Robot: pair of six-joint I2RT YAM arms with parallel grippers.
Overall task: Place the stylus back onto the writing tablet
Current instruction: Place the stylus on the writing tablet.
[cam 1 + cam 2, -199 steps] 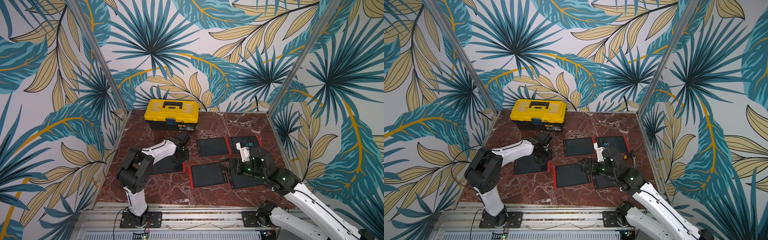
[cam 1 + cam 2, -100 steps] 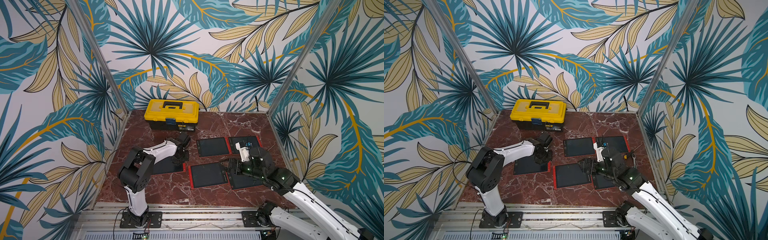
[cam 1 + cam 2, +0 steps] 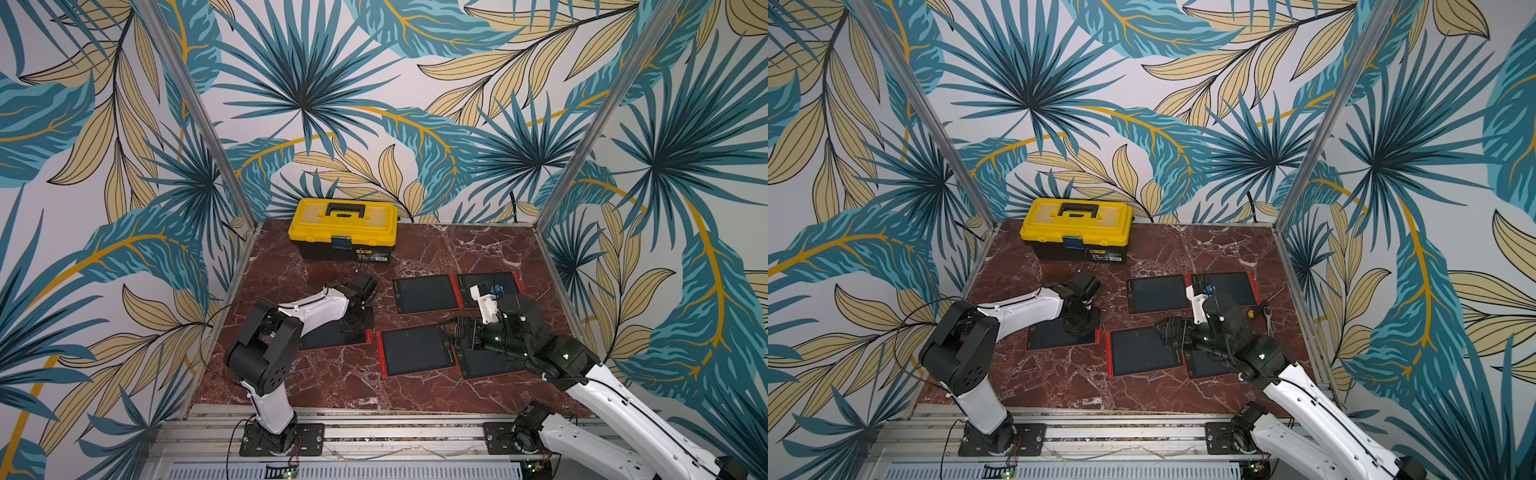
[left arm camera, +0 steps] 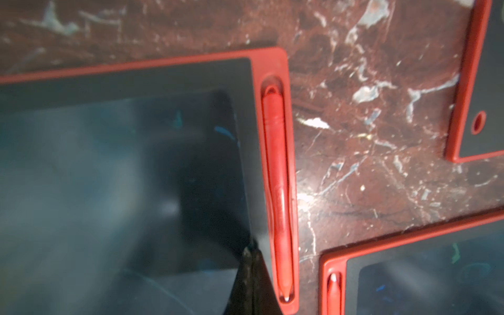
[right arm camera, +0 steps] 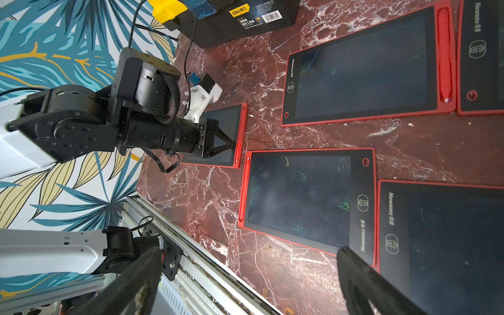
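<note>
Judging from the left wrist view, the stylus (image 4: 276, 174) lies lengthwise in the side groove of the left tablet (image 4: 122, 169), so the task appears nearly complete. Whether it is pressed fully home cannot be told. The left jaws are pressed together and hold nothing. Their tips sit on or just above the dark bezel, just beside the groove. Hazard 1: a sideways slip of the tips toward the groove could catch the stylus and lever it out. Hazard 2: downward force applied off the groove would land on the bezel or screen, marking the screen without seating the stylus. Hazard 3: the tablet rests loose on the polished worktop (image 3: 332, 386). A push with any sideways component could slide it toward the centre tablet (image 3: 413, 351) nearby and disturb the second stylus (image 4: 334, 293) stored in that tablet's edge. Withdraw the tips straight up, not across the groove. Further right, the right jaws are spread wide and empty, above the near edge of the centre tablet and its right-hand neighbour (image 3: 494, 361). Hazard 4: a descent or swing of that arm could strike either tablet and shift it. Keep it clear until the left arm is away.
</note>
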